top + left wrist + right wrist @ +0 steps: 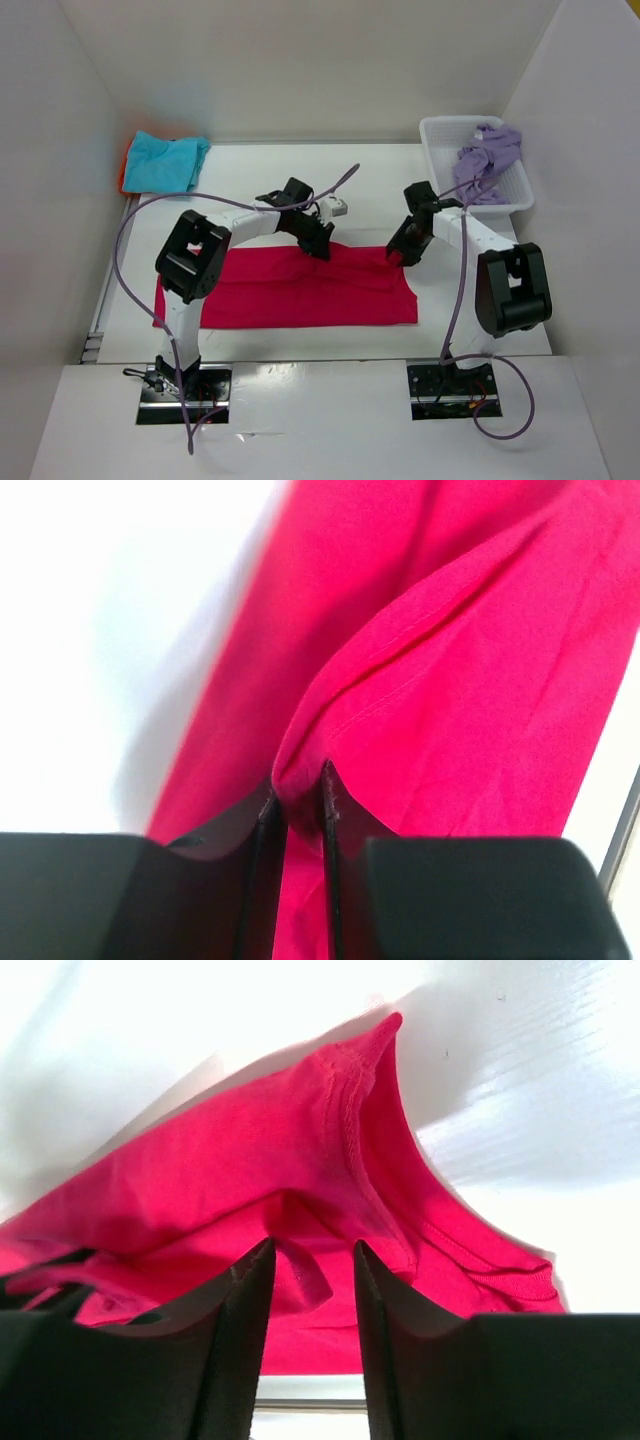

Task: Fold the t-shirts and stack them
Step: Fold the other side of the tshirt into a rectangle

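Observation:
The magenta-red t-shirt point(300, 290) lies folded into a long band across the table in front of the arms. My left gripper point(320, 245) is down on its far edge near the middle. In the left wrist view the jaws point(300, 780) stand slightly parted, with a raised fold of the red cloth point(450, 680) between them. My right gripper point(397, 255) is at the shirt's far right corner. It is open point(312, 1250), and a loose fold of the shirt point(250, 1160) lies in the gap. The turquoise shirt point(165, 160) lies folded on the orange one point(127, 165) at the far left. The lavender shirt point(488, 155) is crumpled in the basket.
The white mesh basket point(445, 130) stands at the far right corner of the table. White walls close in the table on the left, back and right. Purple cables loop from both arms to their bases at the near edge.

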Tool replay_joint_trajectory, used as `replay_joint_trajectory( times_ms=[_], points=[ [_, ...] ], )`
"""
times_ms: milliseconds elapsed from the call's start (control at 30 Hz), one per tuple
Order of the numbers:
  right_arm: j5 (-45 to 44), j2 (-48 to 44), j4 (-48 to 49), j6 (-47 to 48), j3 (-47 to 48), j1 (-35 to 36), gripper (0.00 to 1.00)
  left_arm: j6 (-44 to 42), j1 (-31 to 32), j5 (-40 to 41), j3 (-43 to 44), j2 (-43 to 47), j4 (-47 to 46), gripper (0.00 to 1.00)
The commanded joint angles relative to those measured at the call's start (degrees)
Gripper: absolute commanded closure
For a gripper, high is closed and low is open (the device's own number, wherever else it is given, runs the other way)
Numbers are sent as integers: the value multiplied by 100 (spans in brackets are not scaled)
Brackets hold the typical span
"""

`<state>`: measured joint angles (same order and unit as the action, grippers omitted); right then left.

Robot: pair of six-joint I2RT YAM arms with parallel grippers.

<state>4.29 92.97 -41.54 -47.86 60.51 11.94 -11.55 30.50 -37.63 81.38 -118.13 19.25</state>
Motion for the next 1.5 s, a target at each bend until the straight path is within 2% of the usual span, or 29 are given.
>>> replay_joint_trajectory(
  times_ms=[0,100,167,300,500,767,933,1133,1167,1267,1300,1400,1467],
  points=[
    [-218,-656,32,83,277,-34,55,530,-158,220,264,-35,-175,74],
    [-350,-1139,-205,83,49,44,54,821,-211,501,387,-87,-123,73],
    [-403,-1446,-328,14,-187,202,53,883,-211,800,579,-140,-18,67],
    [-333,-1711,-521,-119,-505,413,48,822,-211,793,712,-281,325,62],
    [-193,-1765,-444,-453,-988,607,48,629,-281,897,599,-53,694,56],
    [-490,-887,23,-225,-663,1037,47,250,-800,916,-8,808,1212,53],
    [-676,-403,129,-49,-663,1038,44,136,-853,353,-237,748,1442,53],
    [-728,-402,331,75,-663,1091,42,136,-607,19,-606,440,1442,53],
    [-728,-402,331,127,-663,1091,45,136,-607,19,-606,379,1442,53],
    [-781,-464,331,75,-663,1213,65,136,-607,185,-720,378,1381,53],
    [-781,-516,331,75,-663,1275,75,136,-607,186,-720,378,1380,53],
    [-781,-517,278,13,-734,1275,86,83,-607,247,-782,378,1380,53],
    [-720,-517,174,-40,-786,1275,97,83,-607,370,-782,378,1380,53]
  ],
)
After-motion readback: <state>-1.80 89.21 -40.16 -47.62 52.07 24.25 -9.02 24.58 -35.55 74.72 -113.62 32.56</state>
